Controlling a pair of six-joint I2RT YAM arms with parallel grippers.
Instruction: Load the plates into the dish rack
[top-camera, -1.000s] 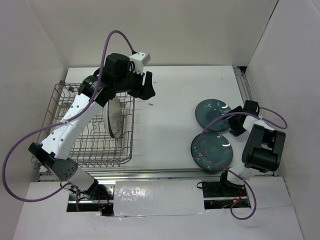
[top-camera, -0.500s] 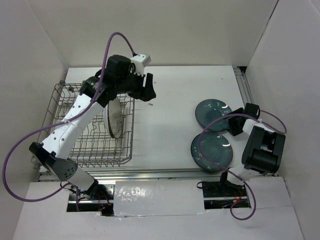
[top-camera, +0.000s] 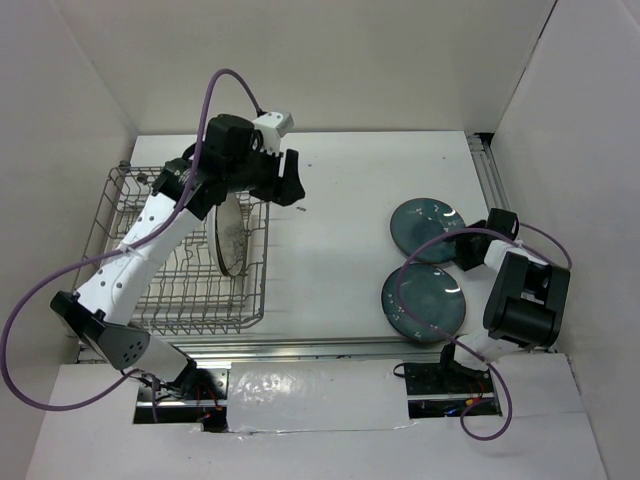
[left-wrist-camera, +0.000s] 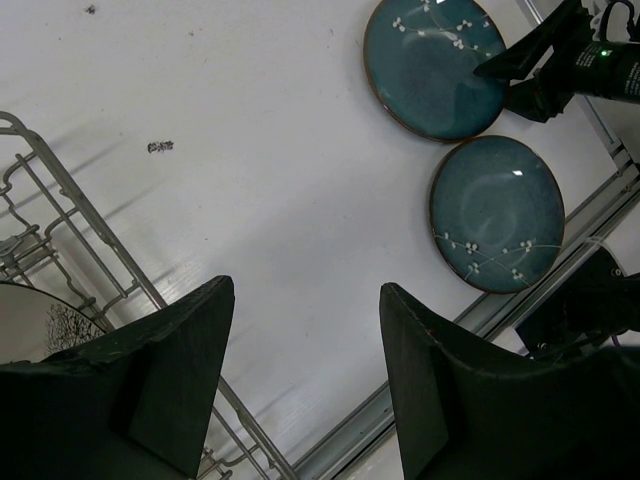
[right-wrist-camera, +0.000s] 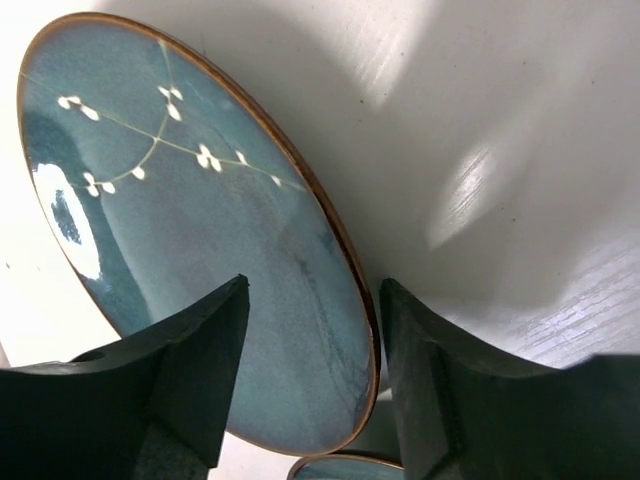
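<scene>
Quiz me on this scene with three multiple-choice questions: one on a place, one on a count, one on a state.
1. Where is the cream plate?
A) flat beside the rack
B) on edge in the dish rack
C) under a teal plate

2. How many teal plates lie on the table?
A) none
B) four
C) two

3. How is the left gripper?
A) open, empty
B) shut on a plate
C) shut on a rack wire

Answers:
1 B, it stands upright inside the rack.
2 C, both lie flat at the right.
3 A, its jaws stand apart with no plate between them.
</scene>
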